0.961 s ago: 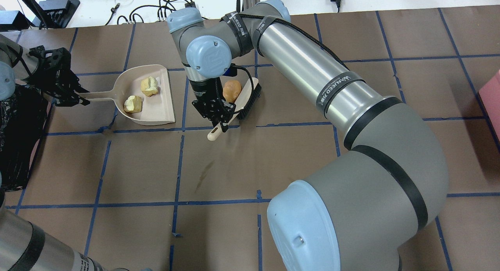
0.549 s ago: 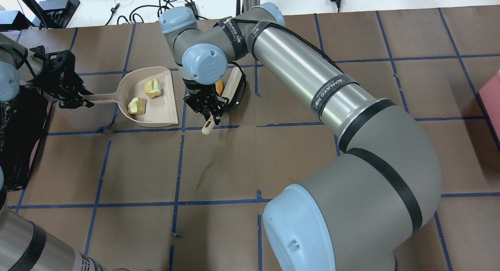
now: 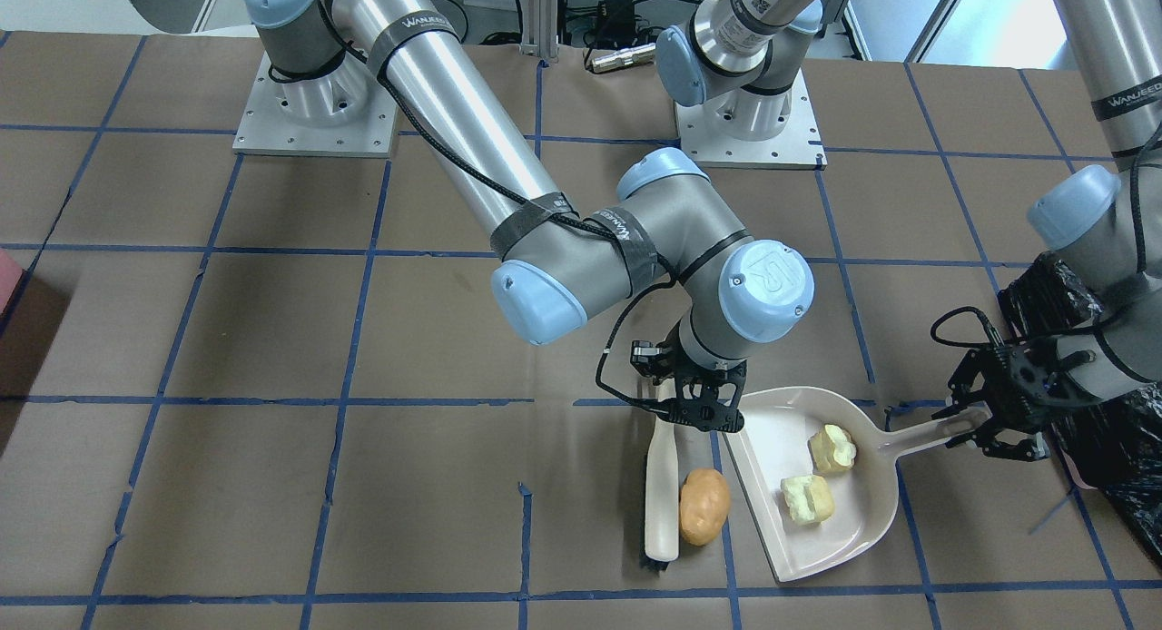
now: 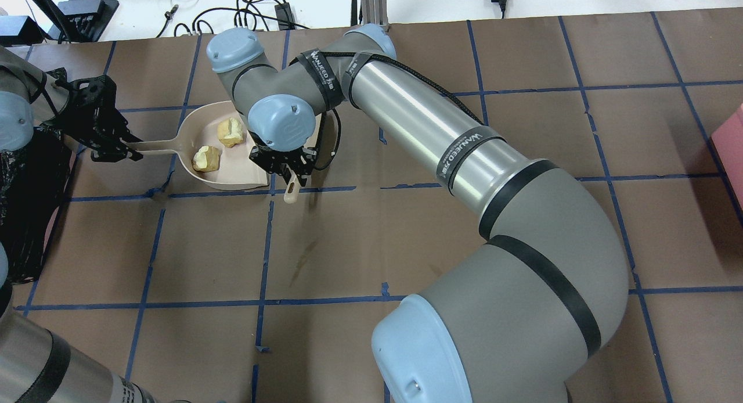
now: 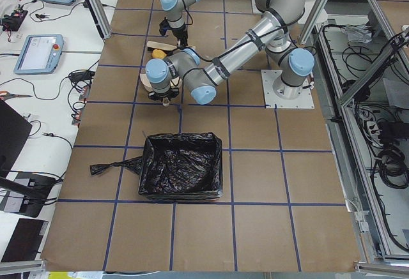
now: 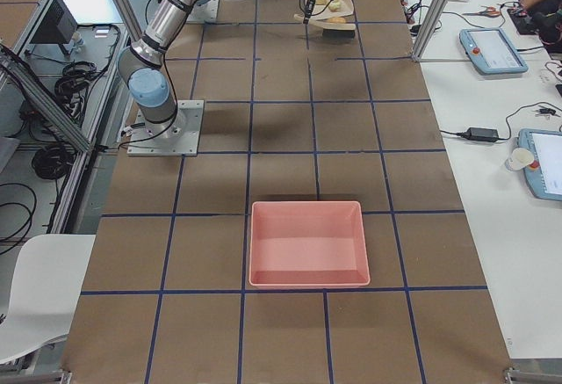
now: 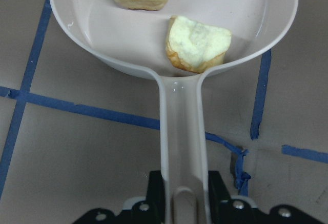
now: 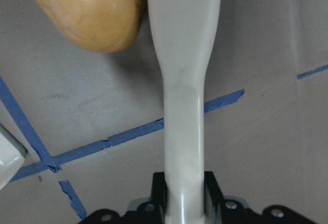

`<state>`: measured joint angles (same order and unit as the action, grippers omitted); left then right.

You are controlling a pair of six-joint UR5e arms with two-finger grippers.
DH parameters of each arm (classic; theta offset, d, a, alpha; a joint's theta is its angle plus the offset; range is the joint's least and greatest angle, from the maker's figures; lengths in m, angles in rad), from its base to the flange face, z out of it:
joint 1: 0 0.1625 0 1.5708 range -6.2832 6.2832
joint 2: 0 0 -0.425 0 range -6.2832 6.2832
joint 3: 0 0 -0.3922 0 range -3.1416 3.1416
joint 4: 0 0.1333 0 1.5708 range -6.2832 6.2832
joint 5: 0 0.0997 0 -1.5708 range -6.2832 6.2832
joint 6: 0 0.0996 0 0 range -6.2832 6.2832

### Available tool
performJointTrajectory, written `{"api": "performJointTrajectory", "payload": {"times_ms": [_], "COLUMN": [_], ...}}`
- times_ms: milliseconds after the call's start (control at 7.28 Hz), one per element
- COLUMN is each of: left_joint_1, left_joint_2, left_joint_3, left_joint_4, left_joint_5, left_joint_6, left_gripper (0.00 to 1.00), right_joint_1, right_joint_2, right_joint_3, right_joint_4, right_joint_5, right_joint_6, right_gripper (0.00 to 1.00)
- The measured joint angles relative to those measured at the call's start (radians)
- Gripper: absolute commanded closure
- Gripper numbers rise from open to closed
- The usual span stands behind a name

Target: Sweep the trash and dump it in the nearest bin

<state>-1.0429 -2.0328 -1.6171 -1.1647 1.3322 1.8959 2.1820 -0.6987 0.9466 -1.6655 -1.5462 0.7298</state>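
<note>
Could not find the potato (image 3: 704, 506) from overhead, with the right wrist over it and over most of the brush (image 4: 290, 193); saw there only the handle's tip, poking out at 6 o'clock below the right gripper (image 4: 284, 162). Found the potato from the front instead, on the table, touching the brush at that tool's 3 o'clock and just beside the open lip of the pan (image 4: 232, 173), not on it. Made out little of the bristles, only a dark tuft at the brush's far end. Saw the bin (image 4: 23, 217) cut off at the overhead view's 9 o'clock edge, whole only from the left-end camera. Found the right gripper clamped narrow on the brush handle, and the left gripper (image 4: 119, 147) likewise pinched on the pan's handle, near the bin. Counted a bread chunk (image 4: 230, 132) and a second chunk (image 4: 206, 158) inside the pan. Against half a second before, noted right wrist, brush and potato shifted toward 9 o'clock overhead, up to the lip; noted pan, chunks and left gripper about where they had been.
</note>
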Motion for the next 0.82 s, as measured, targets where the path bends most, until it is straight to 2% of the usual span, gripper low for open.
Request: {"api": "performJointTrajectory", "payload": {"times_ms": [824], "left_joint_1": [-0.002], "left_joint_2": [0.008], "left_joint_3": [0.000], "left_joint_4": [-0.001], "left_joint_5": [0.001], "left_joint_6": [-0.011], "left_gripper": [0.99], "right_joint_1": [0.035], "right_joint_2": [0.036], "right_joint_3": [0.000], "right_joint_4": [-0.146], "right_joint_5": [-0.021], "right_joint_6": [-0.303], "right_gripper": [0.97]}}
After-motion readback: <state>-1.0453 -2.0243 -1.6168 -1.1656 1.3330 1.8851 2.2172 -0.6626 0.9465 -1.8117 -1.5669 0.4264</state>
